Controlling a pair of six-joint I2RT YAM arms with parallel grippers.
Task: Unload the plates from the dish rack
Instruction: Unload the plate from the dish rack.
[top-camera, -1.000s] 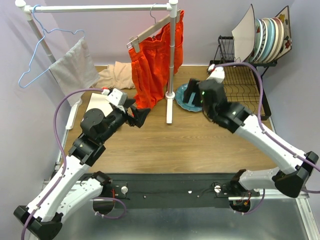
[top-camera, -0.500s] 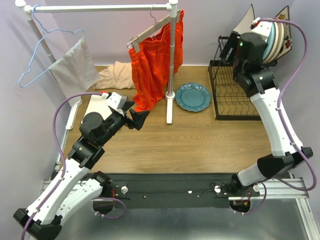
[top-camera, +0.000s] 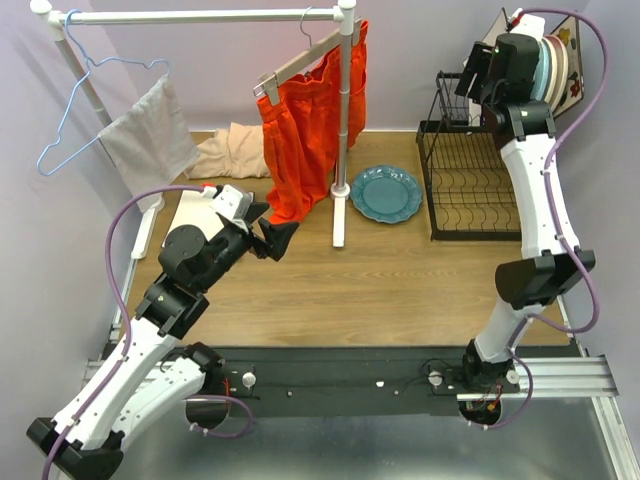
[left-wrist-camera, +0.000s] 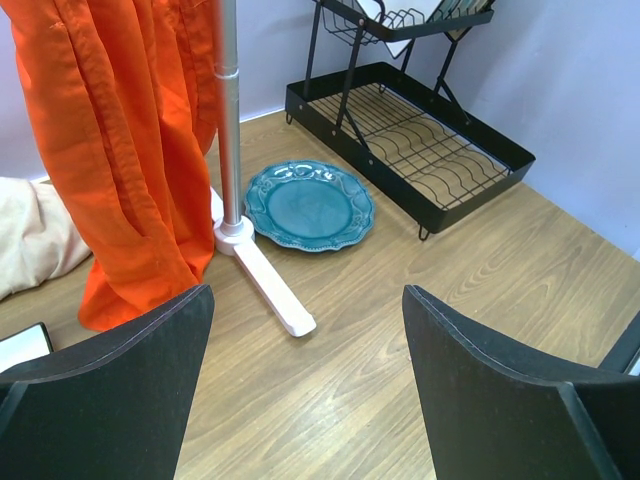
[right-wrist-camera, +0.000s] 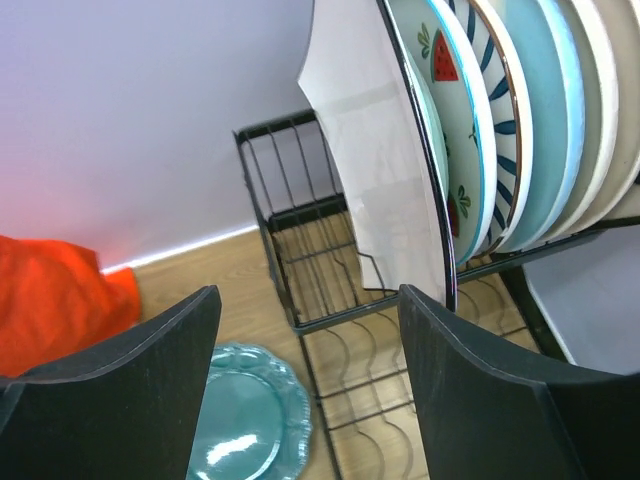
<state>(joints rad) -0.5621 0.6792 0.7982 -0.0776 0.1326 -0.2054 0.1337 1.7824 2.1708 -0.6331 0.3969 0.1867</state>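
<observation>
Top view, with wrist views. The dish rack (top-camera: 478, 205) stands at the 2 o'clock corner of the wooden table (top-camera: 400, 290). Its flat grid base is bare, and its upper shelf, at the rack's 12 o'clock end, holds a row of plates (top-camera: 556, 68) standing on edge. In the right wrist view the row begins with a square white plate (right-wrist-camera: 375, 170). Behind it stand a round one with red and green motifs (right-wrist-camera: 452, 110), a blue-striped one (right-wrist-camera: 497, 90) and paler round ones (right-wrist-camera: 545, 110). One teal plate (top-camera: 387, 193) lies flat on the table just beside the rack, at its 9 o'clock side, near the foot of the white clothes rail (top-camera: 343, 130). The right gripper (top-camera: 472, 76) is raised at the 9 o'clock side of the row. Its jaws stand well apart and clamp nothing, and the square plate's lower edge lies close to one finger (right-wrist-camera: 480, 390). The left gripper (top-camera: 276, 236) hangs over the table's 9 o'clock half and points toward 3 o'clock, its jaws apart and empty. An orange garment (top-camera: 305, 130) hangs on the rail at the left gripper's 12 o'clock.
</observation>
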